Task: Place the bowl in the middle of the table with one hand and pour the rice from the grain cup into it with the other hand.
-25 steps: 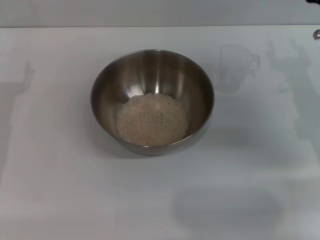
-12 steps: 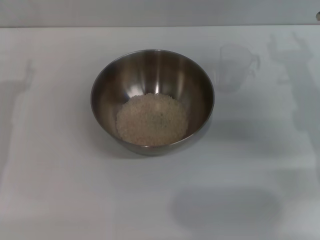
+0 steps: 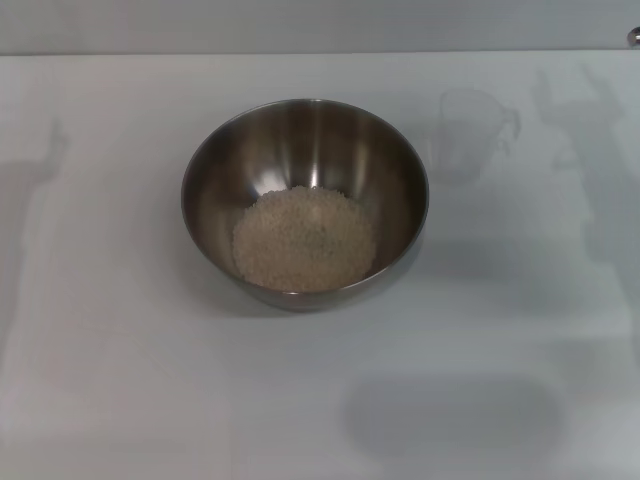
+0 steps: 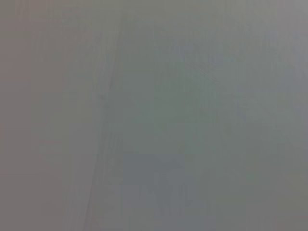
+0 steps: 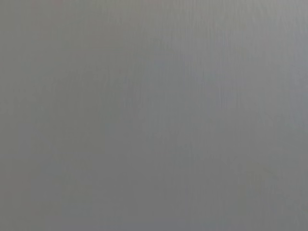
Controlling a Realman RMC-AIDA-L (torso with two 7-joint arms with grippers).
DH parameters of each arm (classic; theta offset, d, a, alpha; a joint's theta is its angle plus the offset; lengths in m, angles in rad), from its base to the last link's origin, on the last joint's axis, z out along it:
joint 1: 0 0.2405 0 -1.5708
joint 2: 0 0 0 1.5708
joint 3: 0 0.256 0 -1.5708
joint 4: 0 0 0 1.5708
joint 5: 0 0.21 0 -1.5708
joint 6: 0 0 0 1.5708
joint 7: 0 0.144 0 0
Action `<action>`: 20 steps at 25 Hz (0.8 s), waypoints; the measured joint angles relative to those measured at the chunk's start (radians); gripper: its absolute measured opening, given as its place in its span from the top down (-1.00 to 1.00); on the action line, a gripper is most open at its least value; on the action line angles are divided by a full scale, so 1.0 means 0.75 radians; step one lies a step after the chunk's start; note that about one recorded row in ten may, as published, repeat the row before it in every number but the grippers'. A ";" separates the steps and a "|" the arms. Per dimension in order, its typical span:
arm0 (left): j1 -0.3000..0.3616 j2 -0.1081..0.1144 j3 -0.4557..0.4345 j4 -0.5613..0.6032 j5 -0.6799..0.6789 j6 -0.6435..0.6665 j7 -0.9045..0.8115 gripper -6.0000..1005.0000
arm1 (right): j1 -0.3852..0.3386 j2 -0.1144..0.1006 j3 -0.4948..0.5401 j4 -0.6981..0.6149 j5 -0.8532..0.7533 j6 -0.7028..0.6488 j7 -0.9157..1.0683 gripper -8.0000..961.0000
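While the large round stainless-steel mixing bowl (image 3: pixel 305 203) sits upright near the middle of the plain white, faintly glossy table (image 3: pixel 120 380), a loose mass of small off-white rice grains (image 3: pixel 305 238) lies in its bottom, heaped slightly toward the near side of the shiny brushed interior. No grains show on the tabletop around it. Behind the bowl and to its right, close to the far edge, the small transparent plastic grain cup (image 3: pixel 468 132) stands upright on the table, apart from the bowl, with its side handle turned to the right; it looks empty, though its clear walls are faint against the white surface. Soft grey shadows fall across the table at the left edge, along the right side and in front of the bowl. At the far right corner of the head view a small dark, rounded piece of hardware just shows at the frame edge; what it belongs to cannot be told. Both wrist views show only a featureless grey surface; going by the shadows in the head view, the left claw is spread open and the right one partly open.
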 joint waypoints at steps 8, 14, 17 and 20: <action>0.000 0.000 -0.009 0.009 0.000 0.011 0.000 -0.61 | -0.006 -0.001 -0.004 -0.005 -0.002 0.002 0.003 -0.24; -0.001 -0.001 -0.003 0.026 0.000 0.038 -0.007 -0.61 | 0.001 -0.001 -0.006 -0.005 -0.003 0.006 0.001 -0.24; -0.003 -0.002 0.001 0.038 0.001 0.051 -0.012 -0.61 | 0.001 -0.001 -0.006 -0.007 -0.005 0.012 0.000 -0.24; -0.003 -0.002 0.001 0.040 0.001 0.051 -0.013 -0.61 | 0.002 0.000 -0.006 -0.008 -0.005 0.025 0.000 -0.24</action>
